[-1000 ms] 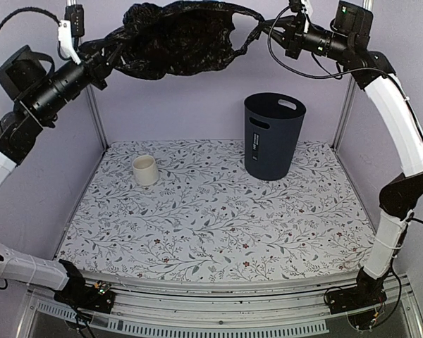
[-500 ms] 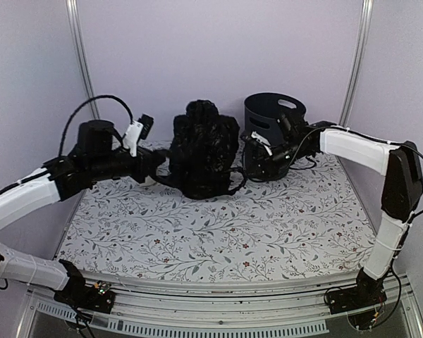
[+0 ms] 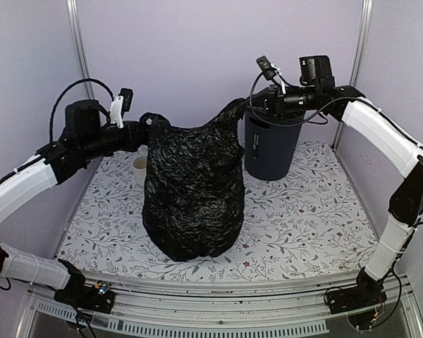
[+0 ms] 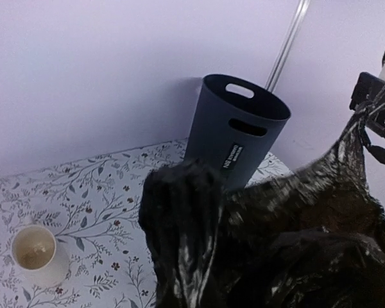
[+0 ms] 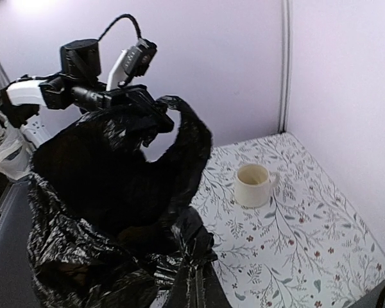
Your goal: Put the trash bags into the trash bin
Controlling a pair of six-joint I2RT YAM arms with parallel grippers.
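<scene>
The left gripper [image 3: 146, 132] is clamped on one top corner of the black trash bag [image 3: 194, 190], and the right gripper [image 3: 248, 107] pinches the opposite corner. The bag hangs stretched between them, its belly reaching down to the floral-patterned tabletop [image 3: 303, 218]; whether it rests there cannot be told. The dark grey trash bin [image 3: 271, 151] stands upright just below the right gripper, close beside the bag. A cream cup [image 4: 35, 251] sits beneath the left gripper, partly hidden behind the bag from above. Plain lilac walls [image 3: 190, 49] enclose the table, with metal posts [image 3: 76, 42] at the back corners.
</scene>
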